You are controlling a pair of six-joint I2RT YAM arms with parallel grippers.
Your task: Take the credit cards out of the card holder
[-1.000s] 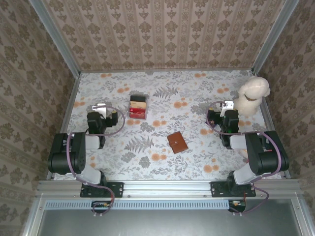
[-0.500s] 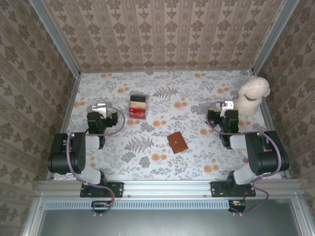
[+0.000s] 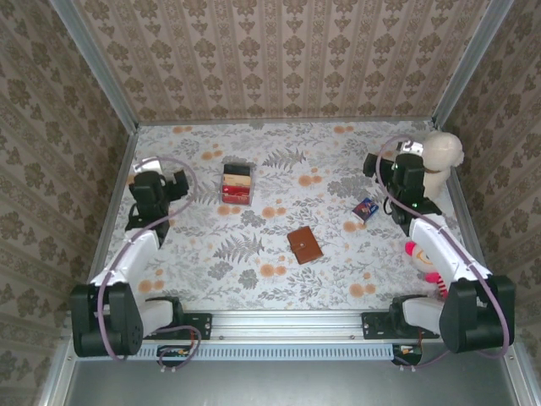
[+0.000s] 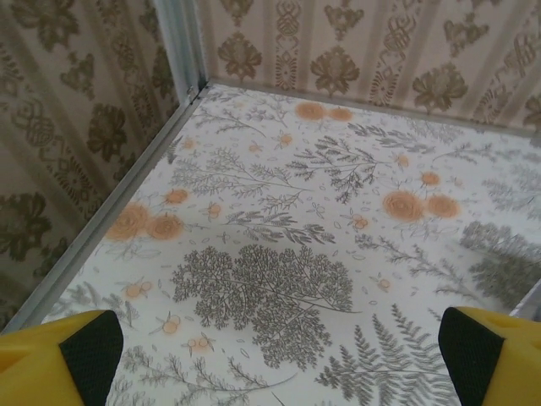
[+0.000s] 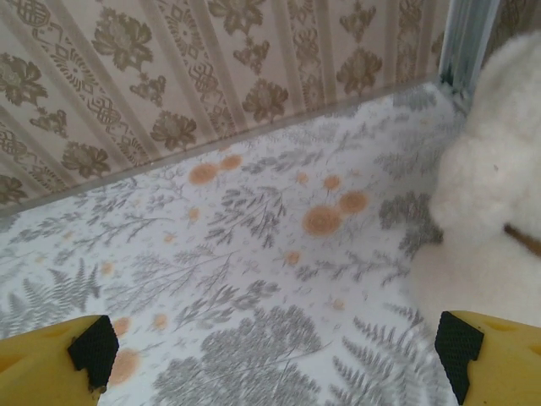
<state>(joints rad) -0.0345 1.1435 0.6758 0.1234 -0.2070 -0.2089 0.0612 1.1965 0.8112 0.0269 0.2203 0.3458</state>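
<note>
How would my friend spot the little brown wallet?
Look near the middle of the flowery table. The card holder lies flat there, alone. It is plain brown, unlike the red-and-cream striped box farther back and the small blue thing to its right.

The worktop [image 3: 254, 283] is covered in white, printed with grey ferns and orange blossoms. The walls [image 3: 279, 59] are papered in beige damask stripes. The card holder [image 3: 304, 244] is recorded as plain brown, the box [image 3: 237, 183] as banded red, cream and dark, and the plush toy [image 3: 441, 154] as cream-white. The left gripper [image 4: 279, 359] and right gripper [image 5: 275, 355] are finished in yellow and black.
</note>
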